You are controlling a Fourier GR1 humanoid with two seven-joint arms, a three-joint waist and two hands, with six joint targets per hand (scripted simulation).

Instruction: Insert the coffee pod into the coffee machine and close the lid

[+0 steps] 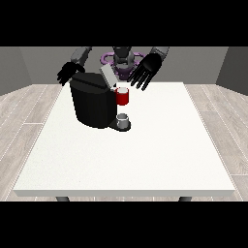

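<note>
Coffee machine (93,104) upright, lid (107,75) raised, tilted; spread hand (147,69) above.

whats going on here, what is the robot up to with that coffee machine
A humanoid robot stands behind a white table with a black coffee machine on it. The machine's lid is tilted up. The robot hand at the view's right hovers open above a red thing at the machine. The robot hand at the view's left is behind the machine. A grey thing sits on the machine's base.
</note>
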